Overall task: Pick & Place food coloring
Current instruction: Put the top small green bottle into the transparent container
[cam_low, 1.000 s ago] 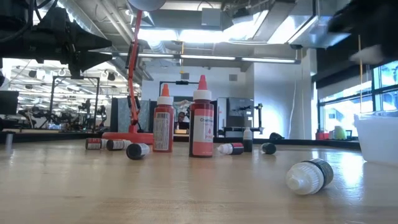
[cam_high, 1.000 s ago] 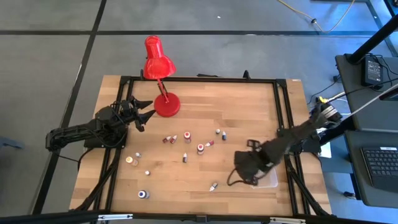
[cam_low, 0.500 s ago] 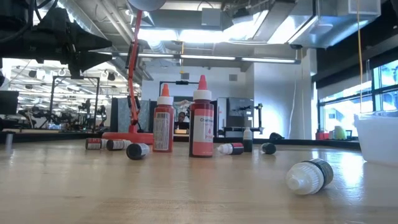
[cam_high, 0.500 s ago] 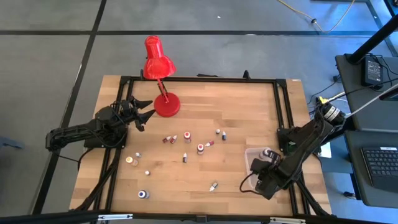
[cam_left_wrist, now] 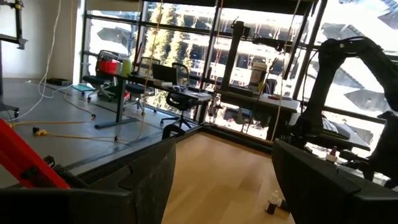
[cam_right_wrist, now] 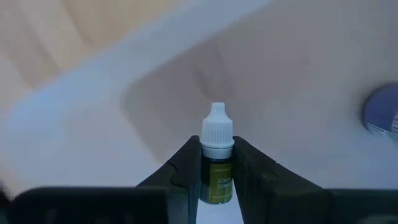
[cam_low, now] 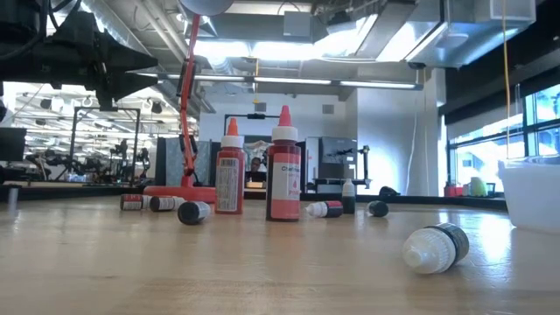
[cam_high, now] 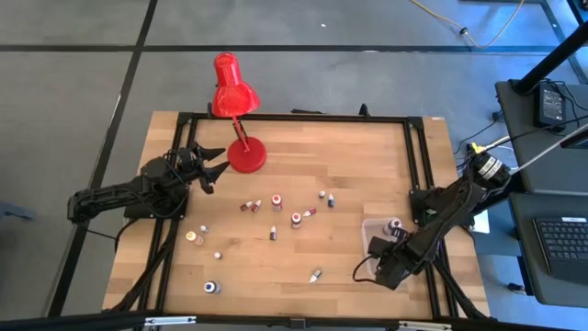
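Note:
Several food coloring bottles lie or stand scattered on the wooden table's middle (cam_high: 296, 220) and near left (cam_high: 211, 287). In the low view two stand upright (cam_low: 283, 166) and several lie on their sides (cam_low: 435, 247). My right gripper (cam_high: 386, 267) hangs over the clear tub (cam_high: 371, 230) at the near right, shut on a white-capped, green-labelled bottle (cam_right_wrist: 216, 168). Another bottle (cam_high: 395, 223) lies in the tub. My left gripper (cam_high: 216, 165) waits open at the far left, beside the lamp's base. My right gripper pinches the small bottle's body (cam_right_wrist: 216, 180) between its two fingers, just below the white cap (cam_right_wrist: 217, 130). The fingers point down over the tub. The bottle lies along the fingers, its cap sticking out past their tips, clear of the tub's floor.
A red desk lamp (cam_high: 241, 129) stands at the table's far left, its base (cam_high: 246, 156) close to my left gripper. A black frame (cam_high: 418, 165) runs along the table's edges. A blue-capped bottle (cam_right_wrist: 382, 118) lies in the tub near the held one.
My right gripper has carried the bottle from the table's middle toward the right and near edges, to above the tub. It has sunk lower and rolled about its pointing line. Its fingers stay shut on the bottle.

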Action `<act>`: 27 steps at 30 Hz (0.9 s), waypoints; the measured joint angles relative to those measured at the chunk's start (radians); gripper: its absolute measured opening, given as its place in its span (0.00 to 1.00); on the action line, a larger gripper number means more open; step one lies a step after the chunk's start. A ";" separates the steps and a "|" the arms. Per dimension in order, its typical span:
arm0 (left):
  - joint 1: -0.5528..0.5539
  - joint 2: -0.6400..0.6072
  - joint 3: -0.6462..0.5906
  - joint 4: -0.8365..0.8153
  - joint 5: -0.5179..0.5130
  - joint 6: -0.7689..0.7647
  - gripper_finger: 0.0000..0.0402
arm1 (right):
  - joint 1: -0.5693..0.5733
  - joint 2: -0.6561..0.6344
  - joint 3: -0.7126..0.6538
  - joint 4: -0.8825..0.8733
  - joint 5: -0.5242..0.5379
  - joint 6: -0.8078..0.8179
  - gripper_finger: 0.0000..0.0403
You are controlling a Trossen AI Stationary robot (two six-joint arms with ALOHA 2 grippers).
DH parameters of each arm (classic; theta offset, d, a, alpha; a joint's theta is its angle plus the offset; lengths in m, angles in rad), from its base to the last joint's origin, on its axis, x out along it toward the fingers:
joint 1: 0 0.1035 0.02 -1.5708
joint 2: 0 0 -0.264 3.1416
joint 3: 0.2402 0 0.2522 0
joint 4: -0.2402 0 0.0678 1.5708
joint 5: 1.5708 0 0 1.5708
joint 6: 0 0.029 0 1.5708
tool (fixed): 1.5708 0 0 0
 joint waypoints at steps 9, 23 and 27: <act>0.000 0.000 0.000 0.000 0.000 0.000 0.65 | 0.000 -0.001 -0.009 -0.011 -0.016 -0.001 0.20; 0.000 0.000 0.000 0.000 0.000 0.033 0.65 | -0.001 0.000 -0.005 -0.009 -0.014 0.002 0.27; 0.000 0.000 0.000 0.000 0.000 0.033 0.65 | -0.001 0.000 -0.005 -0.008 -0.012 0.003 0.28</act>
